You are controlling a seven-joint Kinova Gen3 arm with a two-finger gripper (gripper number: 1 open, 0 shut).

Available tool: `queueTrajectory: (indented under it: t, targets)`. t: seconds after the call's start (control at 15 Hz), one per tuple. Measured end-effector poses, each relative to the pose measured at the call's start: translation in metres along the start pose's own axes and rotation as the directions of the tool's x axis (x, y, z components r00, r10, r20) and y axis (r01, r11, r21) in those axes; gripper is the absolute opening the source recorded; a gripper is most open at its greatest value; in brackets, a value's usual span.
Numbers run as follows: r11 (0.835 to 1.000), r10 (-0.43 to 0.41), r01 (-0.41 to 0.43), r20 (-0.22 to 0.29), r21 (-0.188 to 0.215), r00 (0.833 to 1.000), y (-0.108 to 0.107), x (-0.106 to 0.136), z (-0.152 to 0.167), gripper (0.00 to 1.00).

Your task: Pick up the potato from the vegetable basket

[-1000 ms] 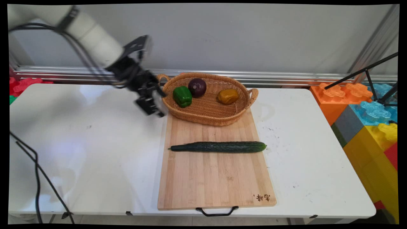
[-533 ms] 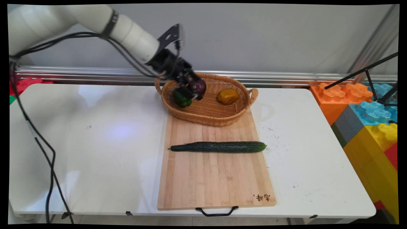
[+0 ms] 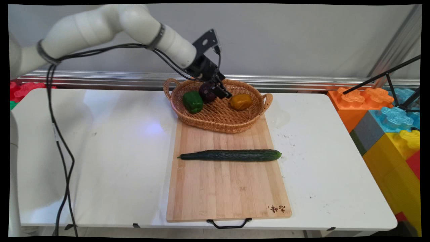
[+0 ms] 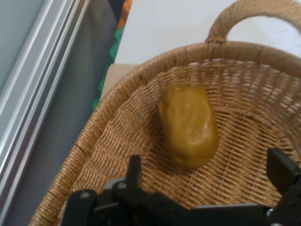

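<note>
The black two-finger gripper (image 3: 225, 94) hangs over the oval woven wicker basket (image 3: 218, 117), and its body hides part of the dark purple round onion (image 3: 205, 94) behind it. In the hand view both black fingers (image 4: 134, 170) are cut off by the bottom edge, one at the left and one at the far right; the jaws stand wide apart and hold nothing. Between them, a little ahead, lies the brownish-yellow rounded pepper (image 4: 189, 124) on the basket floor, its skin smooth and slightly dimpled. In the main view that pepper sits just to the right of the gripper, whether touching it I cannot tell. The glossy green bell pepper (image 3: 192, 101) lies at the basket's left end, near the onion.

The basket rests on the far end of a pale bamboo cutting board (image 3: 228, 188), plank-striped, with a black wire handle at its near edge and a small burnt mark in one corner. A long dark green bumpy cucumber (image 3: 231, 155) lies crosswise on the board, well apart from the basket. The white bench (image 3: 100, 151) is glossy with faint scuffs on its right side. Behind it run an aluminium rail and a plain grey wall; big coloured plastic building blocks (image 3: 389, 127) are stacked at the right, partly cut off.
</note>
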Motion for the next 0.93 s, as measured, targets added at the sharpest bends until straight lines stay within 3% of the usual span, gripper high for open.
queueTrajectory:
  t: [0.6,0.93]
  targets:
    - [0.992,-0.1,0.104,0.061,-0.074,0.993,-0.006,0.008,0.066,1.0]
    - [0.989,-0.119,0.124,0.066,-0.081,0.991,-0.012,0.012,0.092,1.0]
